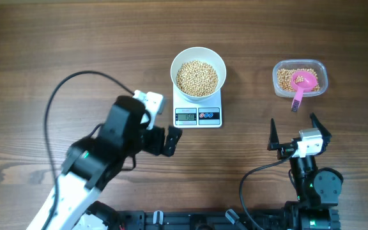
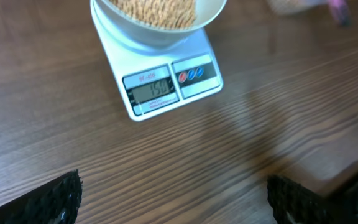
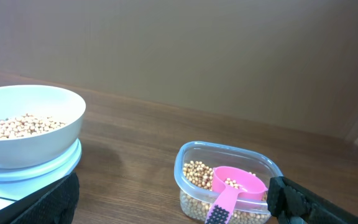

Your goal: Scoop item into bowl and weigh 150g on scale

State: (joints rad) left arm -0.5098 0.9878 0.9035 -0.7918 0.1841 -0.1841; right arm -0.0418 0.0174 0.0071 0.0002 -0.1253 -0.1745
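While your left gripper and right gripper stand open and empty, the scale, just upper right of the left one, turns its display toward the frame bottom.

Wood-grain table, plain beige wall

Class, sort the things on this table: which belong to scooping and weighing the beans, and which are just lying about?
Belong to the job: beans, white bowl, scale, pink scoop, clear tub.
Just lying about: nothing.
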